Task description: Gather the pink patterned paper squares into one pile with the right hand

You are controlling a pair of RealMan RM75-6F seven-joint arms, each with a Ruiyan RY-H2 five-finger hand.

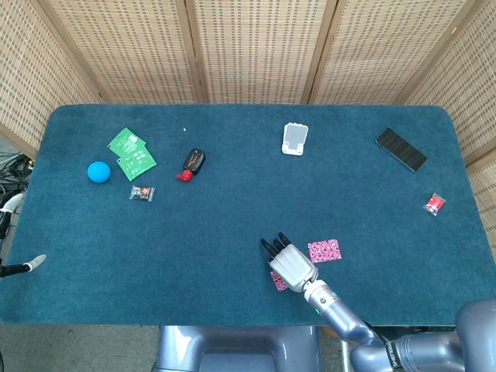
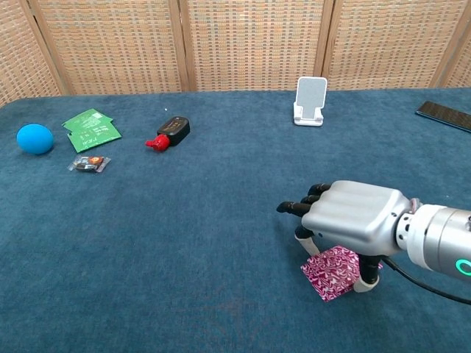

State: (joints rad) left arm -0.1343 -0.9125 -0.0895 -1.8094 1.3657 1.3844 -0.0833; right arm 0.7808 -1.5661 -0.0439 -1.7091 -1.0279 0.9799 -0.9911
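Note:
My right hand (image 1: pixel 288 262) (image 2: pixel 353 217) hangs low over the near middle of the blue table (image 1: pixel 232 209). It pinches one pink patterned paper square (image 2: pixel 331 272) (image 1: pixel 277 281) between the thumb and a finger, and the paper looks buckled, close to the cloth. A second pink square (image 1: pixel 324 250) lies flat just to the right of the hand in the head view. The hand hides that square in the chest view. Only the head view shows part of my left hand.
At the far left are a blue ball (image 1: pixel 98 171), green packets (image 1: pixel 132 153), a wrapped sweet (image 1: pixel 142 193) and a black-and-red item (image 1: pixel 191 163). A white phone stand (image 1: pixel 294 139) stands at the back. A black phone (image 1: pixel 401 149) and a red sweet (image 1: pixel 434 204) lie right.

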